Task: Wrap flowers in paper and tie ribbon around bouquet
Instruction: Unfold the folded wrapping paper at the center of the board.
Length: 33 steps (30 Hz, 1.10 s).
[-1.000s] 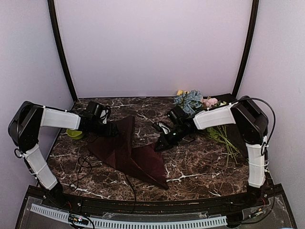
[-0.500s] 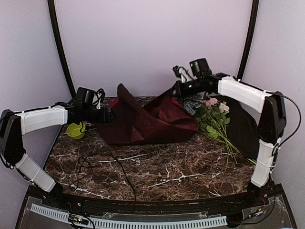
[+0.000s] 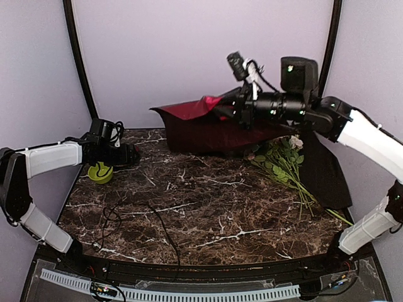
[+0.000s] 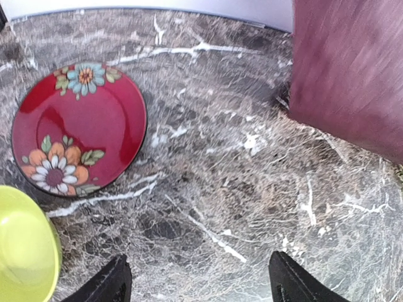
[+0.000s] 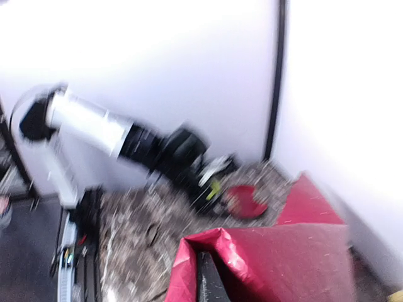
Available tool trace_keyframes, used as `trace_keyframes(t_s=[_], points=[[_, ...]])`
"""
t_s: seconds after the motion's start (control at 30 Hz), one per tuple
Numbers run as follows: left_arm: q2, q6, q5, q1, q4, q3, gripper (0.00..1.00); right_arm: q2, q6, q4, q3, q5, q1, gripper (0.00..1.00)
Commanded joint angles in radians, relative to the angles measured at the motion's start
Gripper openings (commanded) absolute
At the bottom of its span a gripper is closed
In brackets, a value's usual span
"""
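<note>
Two robot arms work at a dark marble table. The right claw, pressed together, pinches the upper edge of the paper and holds it in the air over the back of the table. The sheet hangs like a wide curtain, its long side running left to right. Its bright red face shows along the top, and one free corner points left.

The left claw, spread and holding nothing, sits low by the left edge. It is below and to the left of that free corner, apart from it, and belongs to the arm nearer that corner.

The flowers lie flat on the table just below the sheet's right end. Their blossoms point toward the back wall and their stems slant toward the near right corner. The right arm is nearer them. Nothing is wrapped yet.

Counted:
- one crinkly paper
- one bunch of flowers
- one thin dark ribbon, loose on the near left of the table
- one flat dark sheet at the right edge beside the stems
- one green bowl
- one red flowered plate
</note>
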<state>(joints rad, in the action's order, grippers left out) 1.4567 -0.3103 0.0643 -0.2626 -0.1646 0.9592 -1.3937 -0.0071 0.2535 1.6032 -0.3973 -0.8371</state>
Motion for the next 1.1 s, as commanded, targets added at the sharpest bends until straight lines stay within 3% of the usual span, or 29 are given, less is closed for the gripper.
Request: trace_keyframes(t_s=[0.0, 0.3, 0.53, 0.67, 1.07], points=[[0.04, -0.029, 0.016, 0.016, -0.025, -0.023, 0.77, -0.032, -0.059, -0.01, -0.203, -0.058, -0.092, 0.0], [0.033, -0.064, 0.071, 0.035, -0.016, -0.054, 0.77, -0.234, 0.051, -0.132, -0.382, -0.052, -0.237, 0.0], [0.014, -0.198, 0.364, 0.033, 0.154, -0.2, 0.87, -0.408, -0.028, -0.096, -0.322, -0.049, -0.333, 0.0], [-0.029, -0.254, 0.438, 0.027, 0.265, -0.29, 0.89, -0.442, -0.033, -0.098, -0.323, -0.055, -0.334, 0.0], [-0.302, -0.382, 0.367, 0.027, 0.409, -0.416, 0.86, -0.467, -0.059, -0.065, -0.314, -0.119, -0.335, 0.0]])
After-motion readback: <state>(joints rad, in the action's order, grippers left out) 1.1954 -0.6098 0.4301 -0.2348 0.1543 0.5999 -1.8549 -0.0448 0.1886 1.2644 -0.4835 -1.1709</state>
